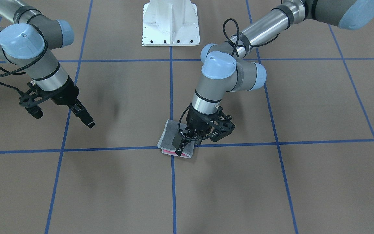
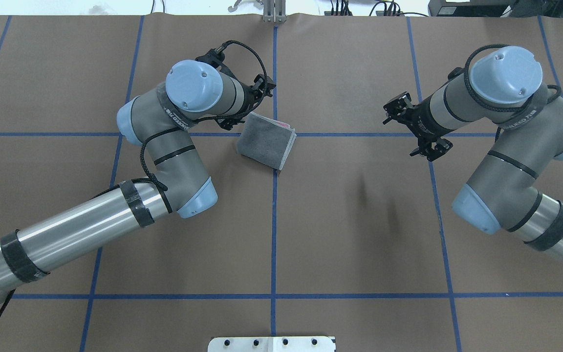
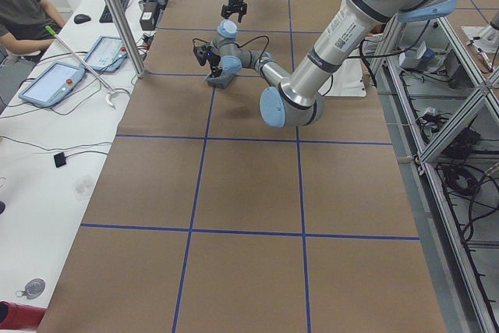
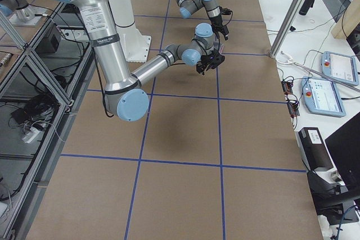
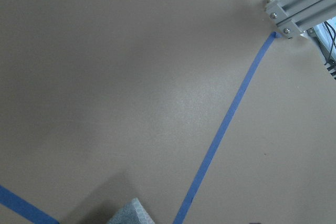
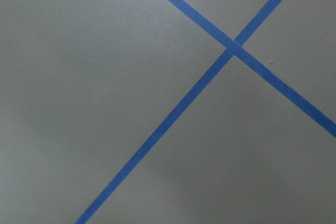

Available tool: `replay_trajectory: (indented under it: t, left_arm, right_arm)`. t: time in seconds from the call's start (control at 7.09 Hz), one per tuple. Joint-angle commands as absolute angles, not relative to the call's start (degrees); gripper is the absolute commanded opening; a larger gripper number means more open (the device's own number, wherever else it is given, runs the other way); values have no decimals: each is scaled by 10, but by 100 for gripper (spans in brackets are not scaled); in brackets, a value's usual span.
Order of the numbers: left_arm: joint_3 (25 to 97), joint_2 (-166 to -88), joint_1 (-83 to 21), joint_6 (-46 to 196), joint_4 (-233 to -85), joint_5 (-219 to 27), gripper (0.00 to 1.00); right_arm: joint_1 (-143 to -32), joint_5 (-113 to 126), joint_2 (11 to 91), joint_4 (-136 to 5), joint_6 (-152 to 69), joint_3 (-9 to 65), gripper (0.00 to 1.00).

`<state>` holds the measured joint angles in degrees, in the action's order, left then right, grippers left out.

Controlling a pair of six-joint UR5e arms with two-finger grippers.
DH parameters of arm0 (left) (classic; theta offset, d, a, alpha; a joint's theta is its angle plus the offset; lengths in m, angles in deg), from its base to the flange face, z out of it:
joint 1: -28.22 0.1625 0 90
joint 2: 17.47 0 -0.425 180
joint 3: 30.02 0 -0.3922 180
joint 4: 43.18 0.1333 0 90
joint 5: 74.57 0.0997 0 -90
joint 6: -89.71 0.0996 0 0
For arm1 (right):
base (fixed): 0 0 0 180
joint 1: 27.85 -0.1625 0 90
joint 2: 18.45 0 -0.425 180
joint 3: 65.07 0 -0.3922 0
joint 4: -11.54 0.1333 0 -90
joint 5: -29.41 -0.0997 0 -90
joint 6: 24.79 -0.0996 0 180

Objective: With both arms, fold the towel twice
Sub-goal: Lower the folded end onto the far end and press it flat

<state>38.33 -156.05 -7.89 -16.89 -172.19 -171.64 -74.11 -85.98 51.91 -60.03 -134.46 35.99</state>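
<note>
A: Towel lies folded, grey up, pink at one edge, on the tape crossing. Left gripper hovers over its edge. You can tell it's open, not clamped.
B: Right gripper?
A: Well apart, fingers wide open. Risk, I'd say: if left lifts while pinching a layer, your fold drags open.

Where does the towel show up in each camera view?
Front-facing: towel, lower centre.
Overhead: upper centre.
Left side: far, upper left of centre.
Right side: far, upper middle, tiny.
Left wrist: one corner at the bottom edge.
Right wrist: not in it.
Landmark: blue tape lines crossing under it.
</note>
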Motion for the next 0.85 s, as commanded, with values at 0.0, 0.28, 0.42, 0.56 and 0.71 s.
replay_trajectory:
  t: [0.0, 0.28, 0.42, 0.56, 0.71]
  left_arm:
    - [358, -1557, -60, -172, -1763, -1715, 100]
    - [369, -1540, -55, -171, -1765, -1719, 100]
    - [383, -1520, -55, -170, -1764, -1719, 100]
    - [398, -1507, -55, -171, -1763, -1737, 100]
    - [402, -1503, -55, -171, -1762, -1750, 100]
  right_arm:
    - [-754, -869, 519, -601, -1345, 361, 100]
    - [-753, -869, 519, -601, -1345, 362, 100]
    - [-753, -869, 519, -601, -1345, 362, 100]
    - [-753, -869, 519, -601, -1345, 362, 100]
    - [-753, -868, 519, -601, -1345, 362, 100]
